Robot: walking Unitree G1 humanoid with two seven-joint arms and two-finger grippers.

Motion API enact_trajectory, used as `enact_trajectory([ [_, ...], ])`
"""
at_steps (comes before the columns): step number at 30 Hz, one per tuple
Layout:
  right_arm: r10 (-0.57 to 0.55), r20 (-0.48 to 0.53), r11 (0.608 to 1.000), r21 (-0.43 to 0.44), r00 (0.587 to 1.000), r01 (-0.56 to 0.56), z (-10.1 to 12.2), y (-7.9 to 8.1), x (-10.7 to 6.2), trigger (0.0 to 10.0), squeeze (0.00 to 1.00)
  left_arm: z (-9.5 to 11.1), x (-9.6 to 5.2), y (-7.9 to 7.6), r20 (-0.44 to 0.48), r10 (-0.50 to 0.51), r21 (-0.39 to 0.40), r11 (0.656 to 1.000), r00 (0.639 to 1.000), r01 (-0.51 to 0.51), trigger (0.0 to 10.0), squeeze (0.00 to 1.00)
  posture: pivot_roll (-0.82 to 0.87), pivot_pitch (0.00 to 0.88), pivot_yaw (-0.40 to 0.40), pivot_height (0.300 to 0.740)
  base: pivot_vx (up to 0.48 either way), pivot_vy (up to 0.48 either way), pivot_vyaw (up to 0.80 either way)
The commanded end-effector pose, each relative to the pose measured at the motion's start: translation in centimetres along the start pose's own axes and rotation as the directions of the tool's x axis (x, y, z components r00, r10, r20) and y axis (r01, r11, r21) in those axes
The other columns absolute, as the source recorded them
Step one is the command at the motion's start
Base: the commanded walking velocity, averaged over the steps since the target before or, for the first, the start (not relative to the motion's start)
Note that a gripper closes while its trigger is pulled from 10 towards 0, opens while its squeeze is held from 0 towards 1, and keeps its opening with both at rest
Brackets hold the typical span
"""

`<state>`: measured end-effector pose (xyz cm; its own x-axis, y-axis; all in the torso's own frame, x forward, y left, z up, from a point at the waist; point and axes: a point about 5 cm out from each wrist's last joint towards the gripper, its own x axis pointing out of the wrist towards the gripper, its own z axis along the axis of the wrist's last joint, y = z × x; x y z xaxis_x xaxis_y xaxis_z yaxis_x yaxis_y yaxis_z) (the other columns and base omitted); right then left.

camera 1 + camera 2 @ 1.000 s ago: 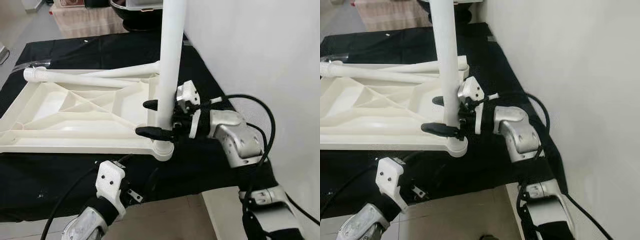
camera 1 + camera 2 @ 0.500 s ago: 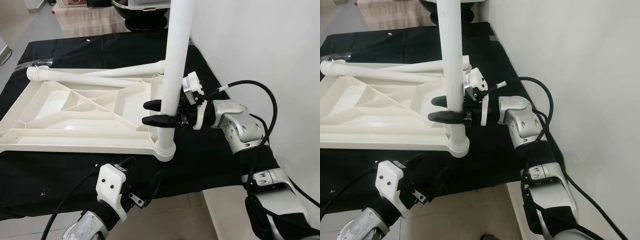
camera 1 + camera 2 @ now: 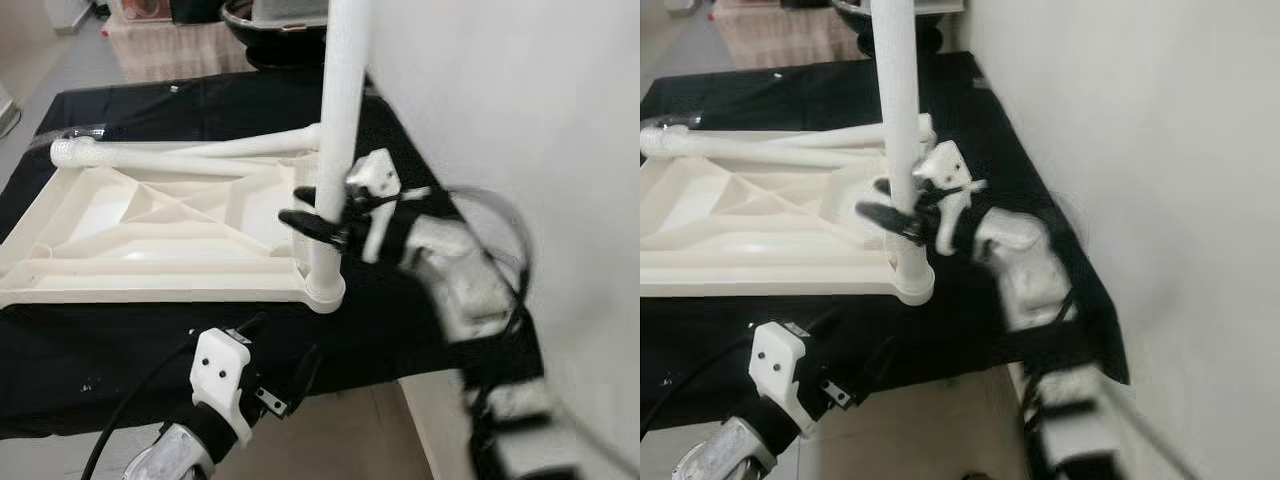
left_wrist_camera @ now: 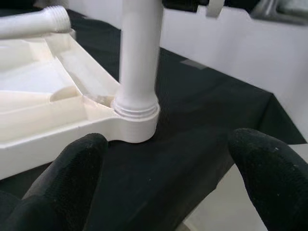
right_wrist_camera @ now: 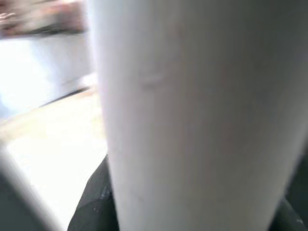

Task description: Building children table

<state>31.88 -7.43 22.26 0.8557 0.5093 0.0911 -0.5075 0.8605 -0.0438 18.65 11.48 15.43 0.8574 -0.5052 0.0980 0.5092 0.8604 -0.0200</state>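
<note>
Tabletop [image 3: 150, 250] of white plastic lies upside down on a black cloth [image 3: 400, 320], its ribbed underside facing up. One white leg [image 3: 340, 120] stands upright in the corner socket [image 4: 134, 120] nearest the robot and the wall; the left wrist view shows the leg's collar seated on that socket, a detail the head views leave small. Two more loose legs [image 3: 180, 155] lie across the far edge of the tabletop, one with a threaded end.

Right gripper [image 3: 315, 212] reaches in from the wall side with its black fingers either side of the upright leg, a little above the socket. The arm is blurred in both eye views. In the right wrist view the leg [image 5: 192, 115] is very close and blurred, so I cannot tell whether the fingers actually press on it.

Left gripper [image 4: 168, 183] hangs low at the near edge of the cloth, below the socket, its two fingertips [image 4: 77, 159] wide apart and holding nothing.
</note>
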Motion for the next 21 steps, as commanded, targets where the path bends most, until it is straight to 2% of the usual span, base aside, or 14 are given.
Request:
enact_trajectory([
  [1, -0.148, -0.228, 0.985, 0.054, 0.962, 0.164, -4.0, -0.4, -1.7, 0.0, 0.0, -0.2, -0.3, 0.4, -0.025, 0.001, 0.011, 1.0, 1.0, -0.001, 10.0, 0.0, 0.03, 0.201, 0.004, 0.74, 0.0, 0.0, 0.0],
  [3, -0.109, -0.205, 0.989, 0.076, 0.973, 0.126, -3.9, 1.6, -1.5, 0.0, 0.0, -0.3, 0.0, 0.7, -0.026, -0.002, 0.013, 1.0, 1.0, 0.002, 10.0, 0.0, 0.03, 0.186, 0.011, 0.74, 0.0, 0.0, 0.0],
  [6, -0.1, -0.197, 0.992, 0.06, 0.975, 0.114, -4.0, 1.9, -0.5, 0.0, 0.0, -0.4, 0.4, 0.7, -0.021, -0.008, 0.016, 1.0, 1.0, 0.009, 10.0, 0.0, 0.03, 0.174, 0.004, 0.74, 0.0, 0.0, 0.0],
  [7, -0.106, -0.185, 0.992, 0.041, 0.977, 0.115, -3.7, 1.5, 0.1, 4.4, 0.0, -0.4, 0.6, 0.8, -0.016, -0.006, 0.018, 1.0, 1.0, 0.007, 10.0, 0.0, 0.03, 0.161, -0.002, 0.74, 0.0, 0.0, 0.0],
  [8, -0.116, -0.171, 0.992, 0.026, 0.978, 0.122, -3.3, 1.1, 0.5, 9.8, 0.0, -0.5, 0.8, 0.8, -0.011, -0.002, 0.02, 1.0, 1.0, 0.002, 10.0, 0.0, 0.02, 0.16, -0.004, 0.74, 0.0, 0.0, 0.0],
  [11, -0.134, -0.127, 0.991, 0.005, 0.983, 0.135, -2.2, 0.4, 1.0, 10.0, 0.0, -0.4, 1.0, 0.9, -0.002, 0.012, 0.022, 1.0, 1.0, -0.011, 10.0, 0.0, 0.02, 0.155, -0.008, 0.74, 0.0, 0.0, 0.0],
  [12, -0.13, -0.101, 0.991, 0.016, 0.986, 0.132, -1.6, 0.1, 1.0, 10.0, 1.0, -0.4, 1.1, 0.9, 0.002, 0.019, 0.023, 1.0, 1.0, -0.019, 10.0, 0.0, 0.02, 0.155, -0.008, 0.74, 0.0, 0.0, 0.0],
  [14, -0.115, -0.06, 0.992, 0.038, 0.992, 0.117, -0.5, -0.3, 1.0, 10.0, 1.0, -0.4, 1.2, 0.9, 0.007, 0.027, 0.024, 0.999, 1.0, -0.027, 10.0, 0.0, 0.02, 0.153, -0.012, 0.74, 0.0, 0.0, 0.0],
  [16, -0.115, -0.06, 0.992, 0.038, 0.992, 0.117, -0.5, -0.3, 1.0, 10.0, 1.0, -0.4, 1.2, 0.9, 0.007, 0.027, 0.024, 0.999, 1.0, -0.027, 10.0, 0.0, 0.02, 0.153, -0.012, 0.74, 0.0, 0.0, 0.0],
  [17, -0.04, 0.007, 0.998, 0.048, 0.999, 0.04, 0.8, -1.0, 1.2, 10.0, 1.0, -0.4, 1.3, 0.9, 0.01, 0.027, 0.022, 0.999, 1.0, -0.027, 10.0, 0.0, 0.01, 0.151, -0.016, 0.74, 0.0, 0.0, 0.0],
  [18, -0.04, 0.007, 0.998, 0.048, 0.999, 0.04, 0.8, -1.0, 1.2, 10.0, 1.0, -0.4, 1.3, 0.9, 0.01, 0.027, 0.022, 0.999, 1.0, -0.027, 10.0, 0.0, 0.01, 0.151, -0.016, 0.74, 0.0, 0.0, 0.0],
  [19, 0.047, 0.043, 0.998, 0.035, 0.998, -0.048, 1.5, -1.3, 1.4, 10.0, 1.0, -0.4, 1.4, 0.8, 0.012, 0.026, 0.02, 0.999, 1.0, -0.026, 10.0, 0.0, 0.01, 0.15, -0.022, 0.74, 0.0, 0.0, 0.0],
  [20, 0.047, 0.043, 0.998, 0.035, 0.998, -0.048, 1.5, -1.3, 1.4, 10.0, 1.0, -0.4, 1.4, 0.8, 0.012, 0.026, 0.02, 0.999, 1.0, -0.026, 10.0, 0.0, 0.01, 0.15, -0.022, 0.74, 0.0, 0.0, 0.0],
  [21, 0.106, 0.065, 0.994, 0.023, 0.992, -0.107, 2.0, -1.4, 1.6, 10.0, 1.0, -0.5, 1.4, 0.8, 0.013, 0.024, 0.019, 1.0, 1.0, -0.025, 10.0, 0.0, 0.01, 0.15, -0.022, 0.74, 0.0, 0.0, 0.0],
])
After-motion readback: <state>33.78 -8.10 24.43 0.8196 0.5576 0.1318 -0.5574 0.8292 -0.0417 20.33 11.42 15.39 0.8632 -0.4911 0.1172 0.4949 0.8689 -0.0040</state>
